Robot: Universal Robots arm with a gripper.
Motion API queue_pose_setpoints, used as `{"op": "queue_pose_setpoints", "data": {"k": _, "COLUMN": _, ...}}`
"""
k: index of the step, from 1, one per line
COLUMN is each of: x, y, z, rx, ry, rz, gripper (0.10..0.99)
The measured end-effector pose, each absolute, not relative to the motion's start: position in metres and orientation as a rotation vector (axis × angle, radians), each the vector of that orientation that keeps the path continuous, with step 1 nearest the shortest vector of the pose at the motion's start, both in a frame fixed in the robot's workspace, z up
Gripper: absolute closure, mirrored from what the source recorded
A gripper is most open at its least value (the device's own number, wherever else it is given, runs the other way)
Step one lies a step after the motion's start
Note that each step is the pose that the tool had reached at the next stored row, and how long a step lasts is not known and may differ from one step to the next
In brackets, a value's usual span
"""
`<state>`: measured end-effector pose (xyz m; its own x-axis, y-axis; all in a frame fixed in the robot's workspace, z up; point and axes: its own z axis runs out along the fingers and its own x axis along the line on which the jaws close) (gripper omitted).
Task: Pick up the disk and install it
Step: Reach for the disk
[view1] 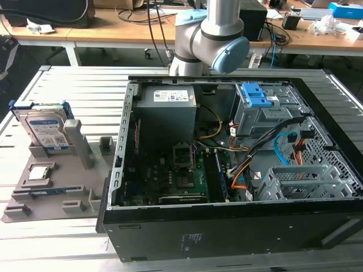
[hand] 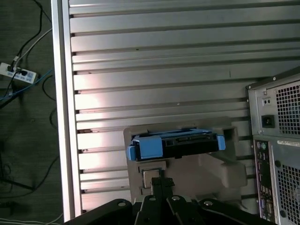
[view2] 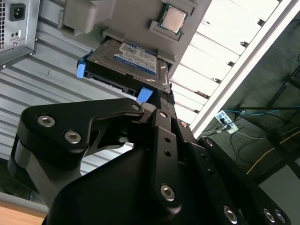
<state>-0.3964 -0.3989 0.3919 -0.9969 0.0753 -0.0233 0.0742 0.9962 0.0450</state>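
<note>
The disk [view1: 48, 127] stands on edge in a slot of the grey holder [view1: 85, 187] at the exterior view's left, beside the open computer case [view1: 227, 226]. The slot props it so that its top edge and blue side rails are exposed for a grasp. A small processor chip [view1: 41, 171] lies flat in the same holder, just in front of it. In the first wrist view the gripper [hand: 162, 182] hangs well apart from the disk, and its jaws look drawn together and empty, so the pick seems not yet begun. The arm [view1: 210, 39] rises behind the case.
</note>
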Motion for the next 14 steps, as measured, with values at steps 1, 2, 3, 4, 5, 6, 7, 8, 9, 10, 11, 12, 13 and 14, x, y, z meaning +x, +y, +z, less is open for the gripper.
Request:
{"op": "queue_pose_setpoints", "data": {"k": 1, "x": -0.399, "y": -0.399, "z": 0.392, "rx": 0.117, "ry": 3.114, "rz": 0.069, "gripper": 0.980}}
{"op": "queue_pose_setpoints", "data": {"k": 2, "x": -0.402, "y": -0.399, "z": 0.392, "rx": 0.116, "ry": 3.114, "rz": 0.069, "gripper": 0.980}}
{"op": "queue_pose_setpoints", "data": {"k": 3, "x": -0.404, "y": -0.399, "z": 0.392, "rx": 0.117, "ry": 3.114, "rz": 0.069, "gripper": 0.980}}
{"op": "queue_pose_setpoints", "data": {"k": 4, "x": -0.407, "y": -0.399, "z": 0.392, "rx": 0.117, "ry": 3.114, "rz": 0.069, "gripper": 0.980}}
{"op": "queue_pose_setpoints", "data": {"k": 5, "x": -0.410, "y": -0.399, "z": 0.392, "rx": 0.117, "ry": 3.114, "rz": 0.069, "gripper": 0.980}}
{"op": "queue_pose_setpoints", "data": {"k": 6, "x": -0.410, "y": -0.399, "z": 0.392, "rx": 0.116, "ry": 3.114, "rz": 0.069, "gripper": 0.980}}
{"op": "queue_pose_setpoints", "data": {"k": 7, "x": -0.410, "y": -0.399, "z": 0.392, "rx": 0.116, "ry": 3.114, "rz": 0.069, "gripper": 0.980}}
{"op": "queue_pose_setpoints", "data": {"k": 8, "x": -0.410, "y": -0.399, "z": 0.392, "rx": 0.116, "ry": 3.114, "rz": 0.069, "gripper": 0.980}}
{"op": "queue_pose_setpoints", "data": {"k": 9, "x": -0.410, "y": -0.399, "z": 0.392, "rx": 0.117, "ry": 3.114, "rz": 0.069, "gripper": 0.980}}
{"op": "queue_pose_setpoints", "data": {"k": 10, "x": -0.410, "y": -0.399, "z": 0.392, "rx": 0.117, "ry": 3.114, "rz": 0.069, "gripper": 0.980}}
{"op": "queue_pose_setpoints", "data": {"k": 11, "x": -0.410, "y": -0.399, "z": 0.392, "rx": 0.117, "ry": 3.114, "rz": 0.069, "gripper": 0.980}}
{"op": "queue_pose_setpoints", "data": {"k": 12, "x": -0.411, "y": -0.399, "z": 0.392, "rx": 0.117, "ry": 3.114, "rz": 0.069, "gripper": 0.980}}
{"op": "queue_pose_setpoints", "data": {"k": 13, "x": -0.411, "y": -0.399, "z": 0.392, "rx": 0.117, "ry": 3.114, "rz": 0.069, "gripper": 0.980}}
{"op": "queue_pose_setpoints", "data": {"k": 14, "x": -0.411, "y": -0.399, "z": 0.392, "rx": 0.117, "ry": 3.114, "rz": 0.069, "gripper": 0.980}}
